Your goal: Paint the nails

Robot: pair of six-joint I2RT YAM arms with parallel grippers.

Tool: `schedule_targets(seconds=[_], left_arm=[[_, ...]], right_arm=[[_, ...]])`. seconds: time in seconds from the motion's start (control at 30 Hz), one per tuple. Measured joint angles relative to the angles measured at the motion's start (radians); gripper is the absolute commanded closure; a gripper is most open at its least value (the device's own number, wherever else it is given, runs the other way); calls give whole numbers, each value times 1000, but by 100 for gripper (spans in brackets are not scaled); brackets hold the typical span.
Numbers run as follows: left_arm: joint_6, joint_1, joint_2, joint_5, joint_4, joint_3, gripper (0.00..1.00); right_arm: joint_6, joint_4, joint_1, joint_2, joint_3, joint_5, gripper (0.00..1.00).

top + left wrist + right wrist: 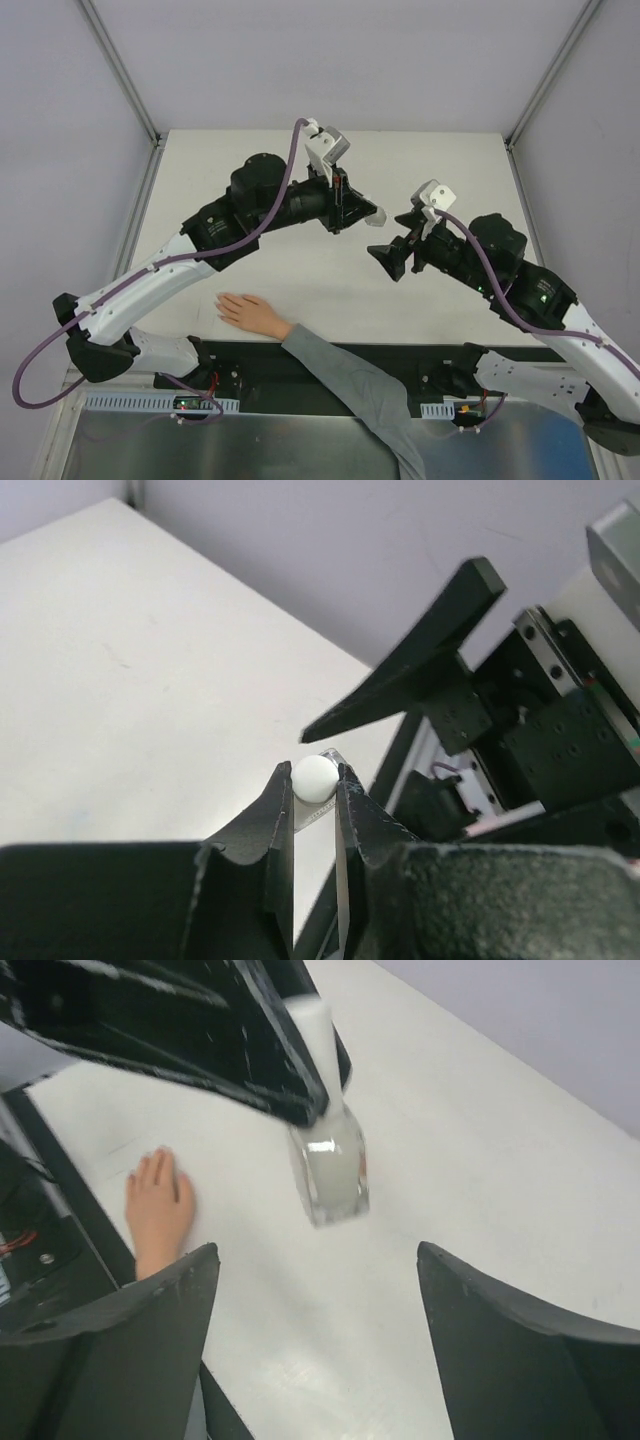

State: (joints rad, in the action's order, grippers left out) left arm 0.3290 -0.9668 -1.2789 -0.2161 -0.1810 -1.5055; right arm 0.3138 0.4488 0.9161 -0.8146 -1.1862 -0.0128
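A pale hand (250, 312) with a grey sleeve lies flat on the table near the front edge; it also shows in the right wrist view as the hand (158, 1210). Its nails are too small to make out. My left gripper (372, 212) hovers over mid-table, shut on the round white cap (315, 777) of a small clear bottle (330, 1165). The bottle hangs from it above the table. My right gripper (390, 255) faces the bottle from just to the right. Its jaws are open (318, 1252), with nothing between them.
The white table (450, 170) has grey walls behind and at both sides. A black strip (300, 360) with the arm bases runs along the front edge, and the grey sleeve (350, 385) crosses it. One of the right gripper's fingers (420, 660) looms close in the left wrist view.
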Motion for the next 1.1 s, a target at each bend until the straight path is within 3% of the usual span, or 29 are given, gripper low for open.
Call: schedule_targets(seconds=[0.23, 0.47, 0.67, 1.1], left_arm=[[-87, 18, -166, 256, -13, -23, 100], [-99, 77, -470, 476, 23, -27, 100], [-76, 102, -650, 522, 100, 11, 100], [24, 102, -661, 540, 219, 122, 100]], right_arm=[[-71, 112, 0, 143, 171, -236, 13], [-153, 179, 0, 325, 219, -318, 13], [-180, 201, 0, 386, 219, -351, 13], [-210, 236, 0, 414, 219, -365, 13]])
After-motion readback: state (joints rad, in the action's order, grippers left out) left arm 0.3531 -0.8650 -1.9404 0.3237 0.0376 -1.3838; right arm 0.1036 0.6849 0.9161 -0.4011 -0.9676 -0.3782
